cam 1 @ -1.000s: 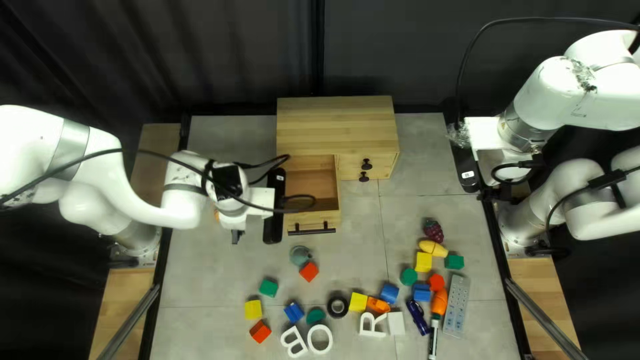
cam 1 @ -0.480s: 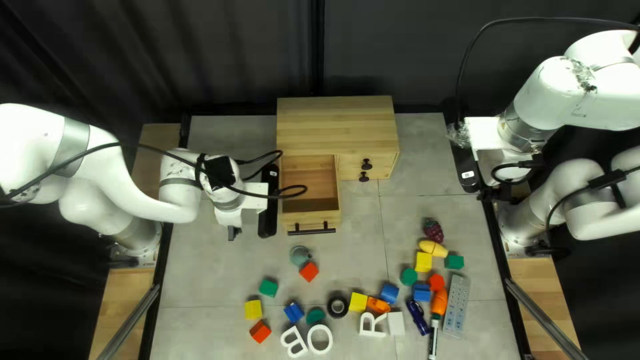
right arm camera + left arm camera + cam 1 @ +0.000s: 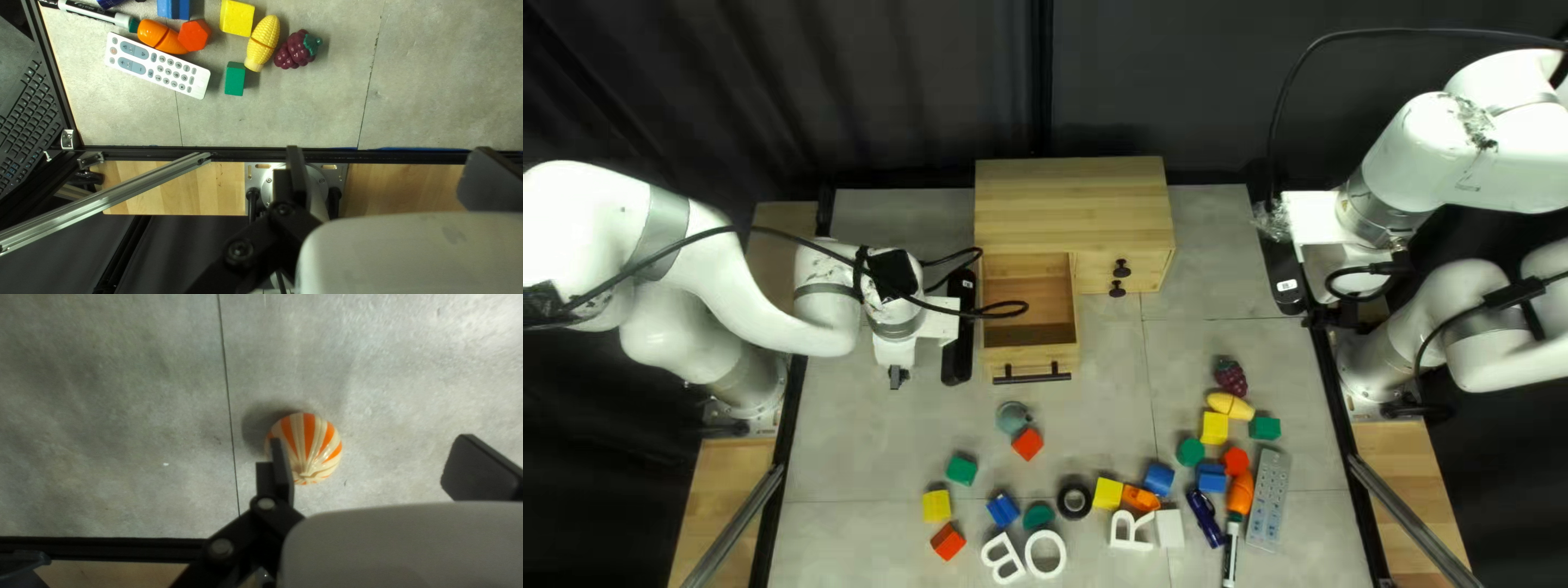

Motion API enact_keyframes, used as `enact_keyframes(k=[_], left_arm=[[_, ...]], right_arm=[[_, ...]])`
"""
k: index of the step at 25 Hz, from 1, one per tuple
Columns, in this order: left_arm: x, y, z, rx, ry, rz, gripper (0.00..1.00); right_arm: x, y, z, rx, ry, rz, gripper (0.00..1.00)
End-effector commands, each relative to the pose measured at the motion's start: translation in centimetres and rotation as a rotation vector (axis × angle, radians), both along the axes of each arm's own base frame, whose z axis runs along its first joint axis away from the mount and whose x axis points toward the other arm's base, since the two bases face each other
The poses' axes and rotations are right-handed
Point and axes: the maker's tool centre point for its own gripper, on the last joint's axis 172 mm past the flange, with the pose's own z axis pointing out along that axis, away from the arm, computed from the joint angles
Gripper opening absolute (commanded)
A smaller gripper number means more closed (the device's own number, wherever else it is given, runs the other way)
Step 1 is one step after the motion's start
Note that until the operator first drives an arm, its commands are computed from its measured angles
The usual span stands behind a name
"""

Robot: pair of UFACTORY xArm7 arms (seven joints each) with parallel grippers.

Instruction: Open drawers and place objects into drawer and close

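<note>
Left wrist view. Left claw [image 3: 370, 449], one: fingers spread, pinching nothing. Striped ball [image 3: 316, 441], orange and cream: on the counter [image 3: 136, 403], beneath the claw, nearer one finger. Step in hand, by judgement: collecting the ball; next, centre, lower, close. Surface: grey, seamed.

Top left view. Drawer [image 3: 1031, 359], pulled out of a wooden cabinet [image 3: 1073, 201]: to the right of the left claw, likely destination. Dark curtain [image 3: 850, 87]: beyond the claw.

Right wrist view. Right claw [image 3: 388, 158]: fingers spread, holding nothing. Ahead: toy corn [image 3: 263, 43], remote [image 3: 158, 65]. Between its fingers, well below: pale wooden board [image 3: 392, 188].
</note>
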Motion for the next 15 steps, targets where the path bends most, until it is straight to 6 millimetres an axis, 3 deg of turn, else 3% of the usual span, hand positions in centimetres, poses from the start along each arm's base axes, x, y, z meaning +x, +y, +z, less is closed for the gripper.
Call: enact_keyframes(k=[1,15], left_arm=[[-0.4,0.4,-0.3,0.003,0.002,0.018,1.00],[-1.3,1.0,-1.4,0.008,0.019,0.066,1.00]], right_arm=[[0.0,0.0,0.0,0.000,0.000,0.000,1.00],[0.0,0.0,0.0,0.000,0.000,0.000,1.00]])
